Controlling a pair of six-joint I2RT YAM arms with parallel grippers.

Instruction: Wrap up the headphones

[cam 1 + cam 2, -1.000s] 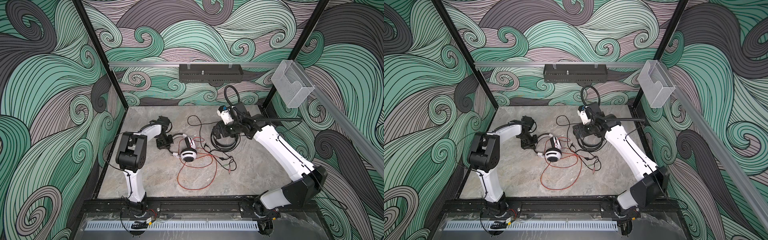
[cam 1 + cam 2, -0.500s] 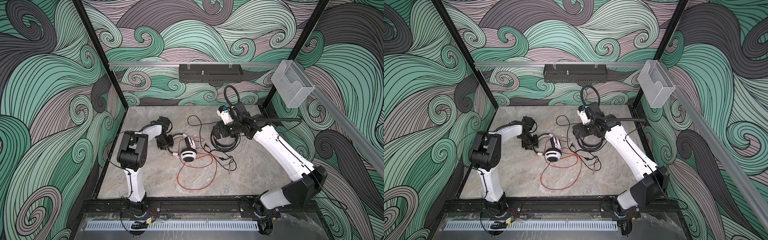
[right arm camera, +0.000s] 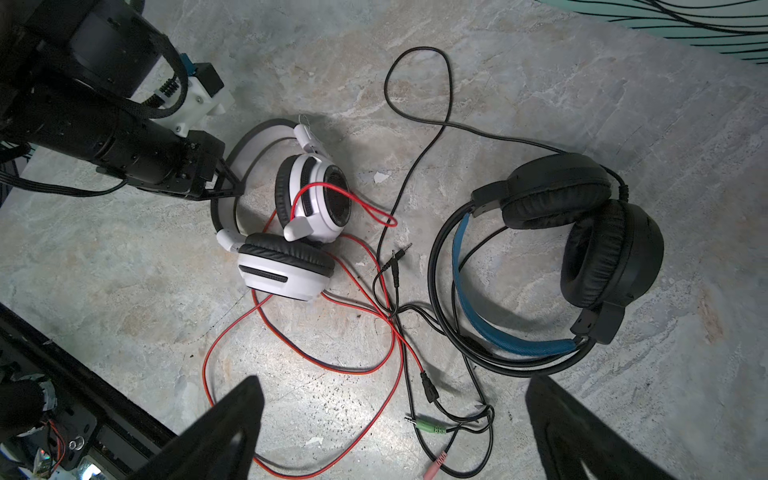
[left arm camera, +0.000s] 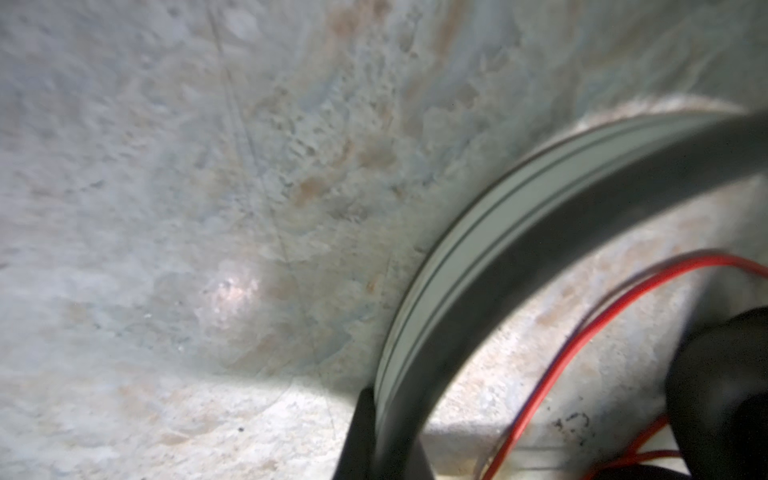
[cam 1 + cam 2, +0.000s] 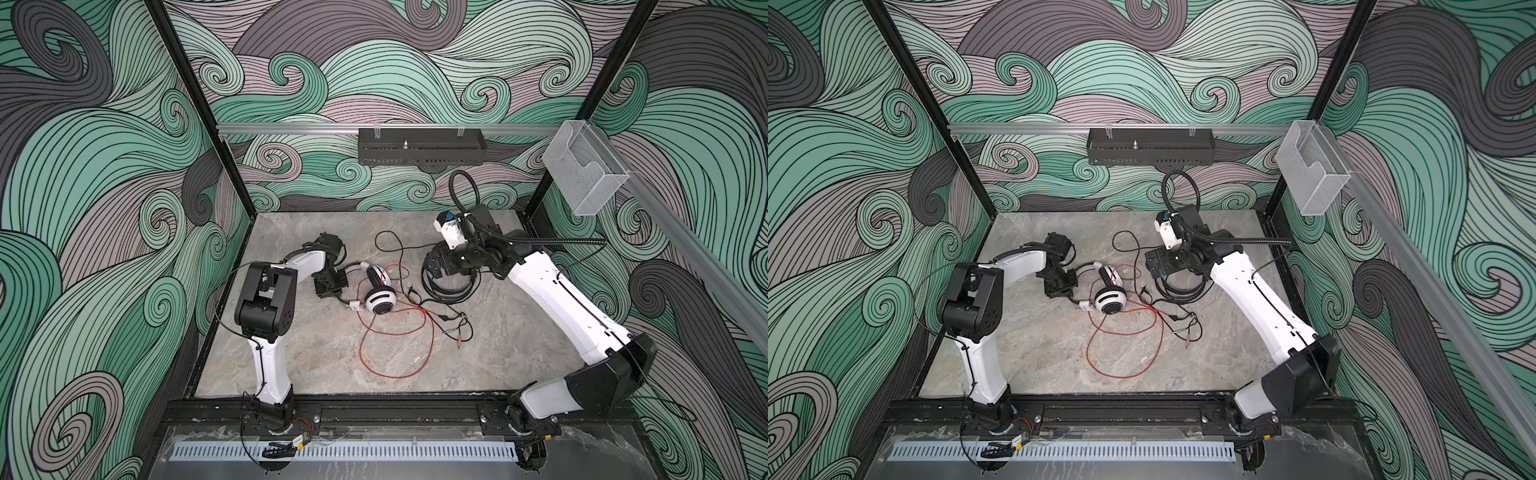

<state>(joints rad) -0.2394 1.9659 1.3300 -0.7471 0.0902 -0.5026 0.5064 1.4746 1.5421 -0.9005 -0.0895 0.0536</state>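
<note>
Now, left pincer (image 3: 227, 185) clenched on white headphones (image 3: 291, 266); right pincer (image 3: 395, 384) agape above black headphones (image 3: 582, 199).

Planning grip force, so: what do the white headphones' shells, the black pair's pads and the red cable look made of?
White headphones: glossy hard plastic shells, judging by the sheen. Black headphones: matte, wrinkled pads, probably leatherette over foam; the blue band looks woven. Red cable: thin, limp, smooth, likely rubbery insulation.
</note>
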